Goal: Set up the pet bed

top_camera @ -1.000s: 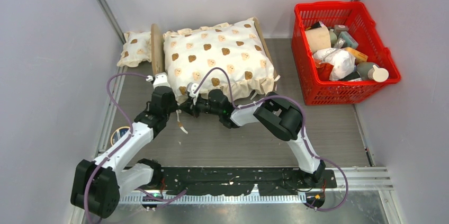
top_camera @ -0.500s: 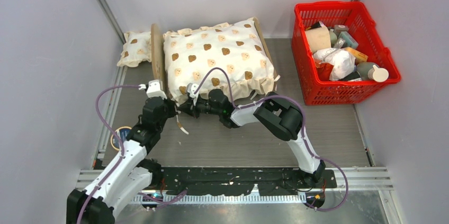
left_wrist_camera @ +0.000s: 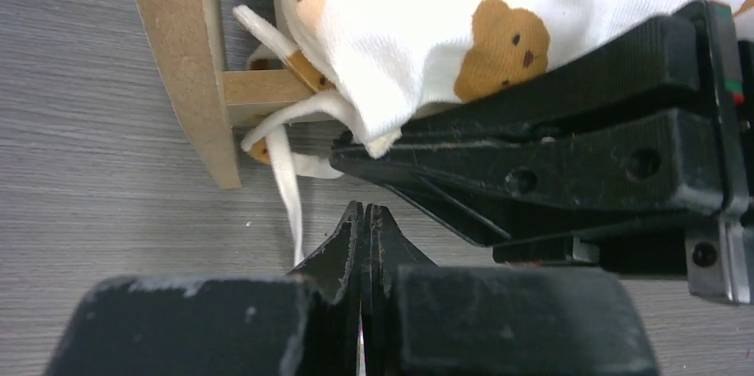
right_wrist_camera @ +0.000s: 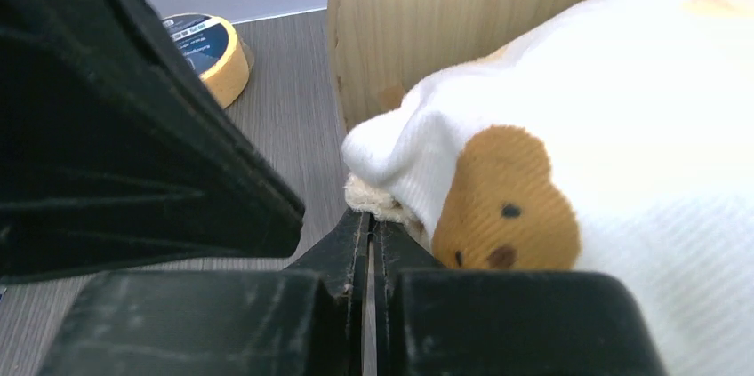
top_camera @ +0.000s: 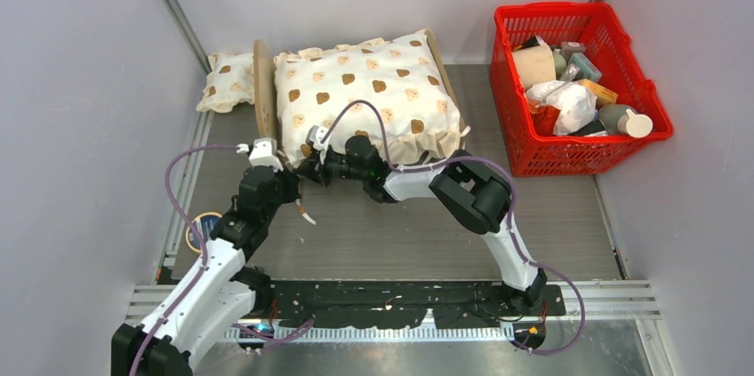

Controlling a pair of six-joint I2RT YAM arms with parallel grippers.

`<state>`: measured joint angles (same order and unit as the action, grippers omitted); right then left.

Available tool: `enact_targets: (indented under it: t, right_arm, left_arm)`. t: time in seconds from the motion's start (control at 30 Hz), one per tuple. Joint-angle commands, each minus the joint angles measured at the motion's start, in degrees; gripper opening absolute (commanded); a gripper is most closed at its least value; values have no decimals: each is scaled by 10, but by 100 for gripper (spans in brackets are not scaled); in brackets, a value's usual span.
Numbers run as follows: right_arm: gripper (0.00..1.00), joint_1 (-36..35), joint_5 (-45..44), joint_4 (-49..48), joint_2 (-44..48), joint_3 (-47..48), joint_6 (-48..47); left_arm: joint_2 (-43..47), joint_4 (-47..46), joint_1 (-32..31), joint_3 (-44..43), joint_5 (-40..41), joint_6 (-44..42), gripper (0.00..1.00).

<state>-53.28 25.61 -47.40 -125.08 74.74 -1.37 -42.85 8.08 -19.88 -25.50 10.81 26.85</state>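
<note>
The pet bed is a light-wood frame with its headboard [top_camera: 263,92] at the left, and a cream bear-print cushion [top_camera: 364,96] covers it. At the near left corner, the frame's leg [left_wrist_camera: 191,65] and a white tie [left_wrist_camera: 286,189] show under the cushion corner [left_wrist_camera: 391,47]. My left gripper [left_wrist_camera: 365,209] is shut on nothing, just short of that corner and beside the tie. My right gripper [right_wrist_camera: 369,216] is shut too, with its tips against the cushion's ruffled edge [right_wrist_camera: 378,198]. In the top view the two grippers meet at the corner, left gripper [top_camera: 292,186] below right gripper [top_camera: 311,156].
A small bear-print pillow [top_camera: 224,81] lies left of the headboard, against the wall. A roll of tape [top_camera: 203,227] sits near the left arm. A red basket [top_camera: 516,127] full of several items stands at the right.
My left gripper has closed and pulled back from the bed's corner toward me. My right gripper has pushed up and left into the cushion's corner.
</note>
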Motion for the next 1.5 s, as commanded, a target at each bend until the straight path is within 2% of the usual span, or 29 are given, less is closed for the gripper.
enact_targets:
  t: [0.0, 0.1, 0.2, 0.23, 0.33, 0.43, 0.57, 0.7, 0.8, 0.93, 1.03, 1.1, 1.17, 1.3, 1.47]
  right_arm:
    - [5, 1, -2, 29, -14, 45, 3]
    - [5, 1, 3, 33, -25, 54, 12]
    - [5, 1, 0, 29, -23, 48, 22]
    - [5, 1, 0, 28, -19, 41, 27]
    - [5, 0, 3, 17, -17, 27, 36]
    - [5, 0, 8, 2, -20, 24, 43]
    - [5, 0, 14, -11, -22, 25, 46]
    - [5, 0, 21, -9, -24, 33, 44]
    - [5, 0, 22, -6, -22, 31, 40]
    - [5, 0, 19, 12, -27, 40, 39]
    - [5, 0, 18, 14, -27, 39, 37]
    - [5, 0, 16, 12, -26, 36, 36]
    - [5, 0, 17, 11, -24, 35, 34]
    - [5, 0, 17, 5, -22, 30, 34]
    - [5, 0, 18, -7, -18, 22, 37]
  left_arm:
    - [17, 2, -2, -1, -14, 6, 0]
    - [29, 5, -2, -2, -4, 7, 0]
    - [48, 24, -2, -16, 50, 1, 0]
    - [53, 29, -2, -24, 75, -18, 2]
    - [52, 48, -2, -67, 114, -86, 19]
    - [20, 90, -2, -130, 116, -128, 25]
    - [-30, 163, -2, -199, 135, 0, 23]
    - [-52, 125, -3, -176, 93, 81, 24]
    - [-81, 111, -16, -187, 114, 83, 23]
    - [-117, 117, -23, -225, 128, 74, 27]
    - [-169, 209, -24, -298, 214, 100, 29]
    - [-210, 281, -24, -355, 256, 133, 26]
    - [-235, 317, -24, -387, 266, 168, 24]
    - [-249, 288, -27, -390, 247, 182, 24]
    - [-320, 399, -26, -459, 305, 240, 20]
